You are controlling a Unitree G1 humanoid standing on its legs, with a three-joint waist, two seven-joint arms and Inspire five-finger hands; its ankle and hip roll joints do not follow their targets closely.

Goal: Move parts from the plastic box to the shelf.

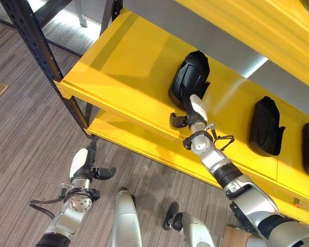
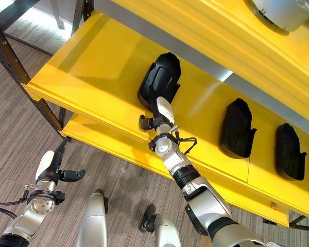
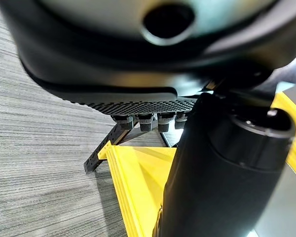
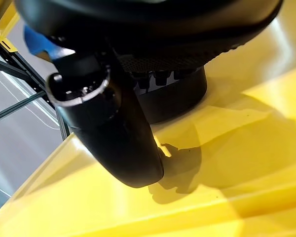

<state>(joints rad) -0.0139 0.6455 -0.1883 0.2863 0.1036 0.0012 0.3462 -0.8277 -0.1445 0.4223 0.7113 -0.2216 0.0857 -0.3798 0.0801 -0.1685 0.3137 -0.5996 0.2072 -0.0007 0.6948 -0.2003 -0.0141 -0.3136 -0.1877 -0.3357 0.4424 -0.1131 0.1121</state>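
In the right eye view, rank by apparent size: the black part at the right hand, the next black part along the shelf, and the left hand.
1. Black part at the right hand and the next black part: alike, so no ranking between them.
2. Left hand: smallest, though it sits nearer the camera.

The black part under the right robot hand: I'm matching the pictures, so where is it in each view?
Left eye view: black part, upper centre, on the yellow shelf.
Right eye view: upper centre.
Right wrist view: just past the right robot hand, dark bulk.
Left wrist view: not in it.
Shared landmark: the yellow shelf.
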